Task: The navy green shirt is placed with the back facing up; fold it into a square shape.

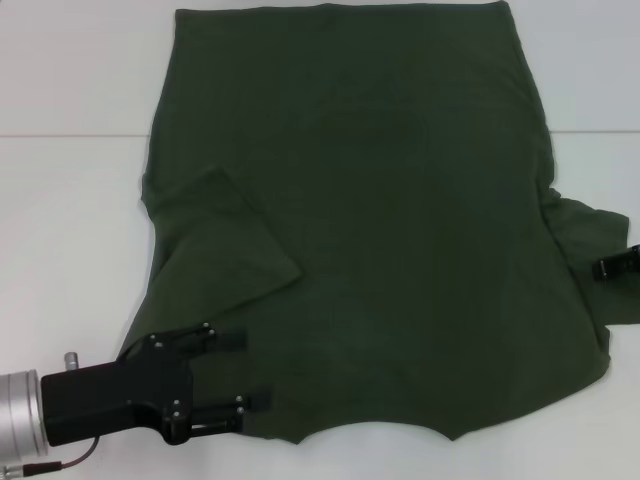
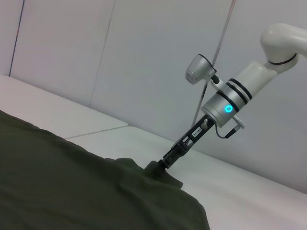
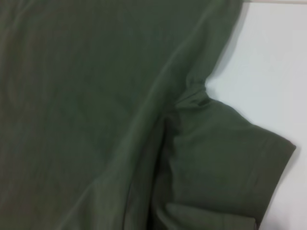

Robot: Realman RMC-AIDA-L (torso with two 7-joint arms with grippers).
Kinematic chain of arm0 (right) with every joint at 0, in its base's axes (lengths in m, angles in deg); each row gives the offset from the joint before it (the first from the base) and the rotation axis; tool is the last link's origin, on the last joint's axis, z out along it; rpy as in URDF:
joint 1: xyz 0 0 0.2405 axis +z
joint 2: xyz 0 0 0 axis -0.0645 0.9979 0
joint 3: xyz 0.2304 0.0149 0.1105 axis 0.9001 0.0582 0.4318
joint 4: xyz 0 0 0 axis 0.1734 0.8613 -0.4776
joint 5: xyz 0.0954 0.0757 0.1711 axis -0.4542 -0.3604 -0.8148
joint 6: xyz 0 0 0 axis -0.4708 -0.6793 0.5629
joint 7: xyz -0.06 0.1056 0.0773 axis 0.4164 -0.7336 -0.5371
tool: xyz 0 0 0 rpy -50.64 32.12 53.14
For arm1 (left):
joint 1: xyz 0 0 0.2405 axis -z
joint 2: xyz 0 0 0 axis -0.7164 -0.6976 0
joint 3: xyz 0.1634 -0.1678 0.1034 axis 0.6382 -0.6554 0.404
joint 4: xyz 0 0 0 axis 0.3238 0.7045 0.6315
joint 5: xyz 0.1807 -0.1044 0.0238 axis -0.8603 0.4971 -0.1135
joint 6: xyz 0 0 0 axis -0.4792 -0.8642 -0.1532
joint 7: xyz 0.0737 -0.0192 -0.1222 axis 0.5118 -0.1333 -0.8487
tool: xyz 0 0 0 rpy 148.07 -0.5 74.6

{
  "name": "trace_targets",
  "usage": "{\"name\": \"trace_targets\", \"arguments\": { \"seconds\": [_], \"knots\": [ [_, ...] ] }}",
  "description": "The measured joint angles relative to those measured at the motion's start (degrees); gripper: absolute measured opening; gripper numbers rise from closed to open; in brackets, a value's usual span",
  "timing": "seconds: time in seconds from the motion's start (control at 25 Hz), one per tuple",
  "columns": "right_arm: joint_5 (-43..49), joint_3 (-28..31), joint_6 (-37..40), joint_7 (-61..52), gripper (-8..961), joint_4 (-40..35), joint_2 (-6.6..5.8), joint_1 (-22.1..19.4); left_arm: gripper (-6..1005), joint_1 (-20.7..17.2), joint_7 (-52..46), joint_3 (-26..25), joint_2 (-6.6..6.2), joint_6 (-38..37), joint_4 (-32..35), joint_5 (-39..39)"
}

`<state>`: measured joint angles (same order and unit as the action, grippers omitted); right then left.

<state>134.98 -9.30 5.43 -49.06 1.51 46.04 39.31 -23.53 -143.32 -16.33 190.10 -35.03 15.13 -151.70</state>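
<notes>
The navy green shirt [image 1: 400,230] lies spread on the white table, plain side up, collar edge toward me. Its left sleeve [image 1: 225,235] is folded over onto the body. My left gripper [image 1: 245,372] sits at the shirt's near left corner, open, with its two fingers lying over the fabric edge. My right gripper [image 1: 615,265] is at the right sleeve [image 1: 595,235]; in the left wrist view the right gripper [image 2: 160,166] looks narrow but is open at a raised bit of that sleeve. The right wrist view shows the bunched sleeve [image 3: 225,158] and the shirt body.
White table [image 1: 70,200] surrounds the shirt on the left, near right and far side. A seam in the table surface [image 1: 70,136] runs across behind the shirt. A pale wall [image 2: 144,57] stands beyond the table.
</notes>
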Motion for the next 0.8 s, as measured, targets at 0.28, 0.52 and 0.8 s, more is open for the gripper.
{"name": "trace_targets", "arguments": {
  "seconds": [0.28,0.52,0.8],
  "knots": [
    [0.18,-2.33,-0.25,-0.41,851,0.0,0.16,-0.17,823,0.16,-0.03,0.01,0.0,0.0,-0.4,0.0],
    [0.18,-2.33,-0.32,-0.48,605,0.01,0.2,-0.21,823,0.18,-0.05,0.0,0.0,0.0,-0.41,0.0],
    [0.17,-2.32,-0.32,-0.49,278,0.01,0.19,-0.1,823,0.18,-0.05,0.0,0.0,0.0,-0.5,0.0]
  ]
}}
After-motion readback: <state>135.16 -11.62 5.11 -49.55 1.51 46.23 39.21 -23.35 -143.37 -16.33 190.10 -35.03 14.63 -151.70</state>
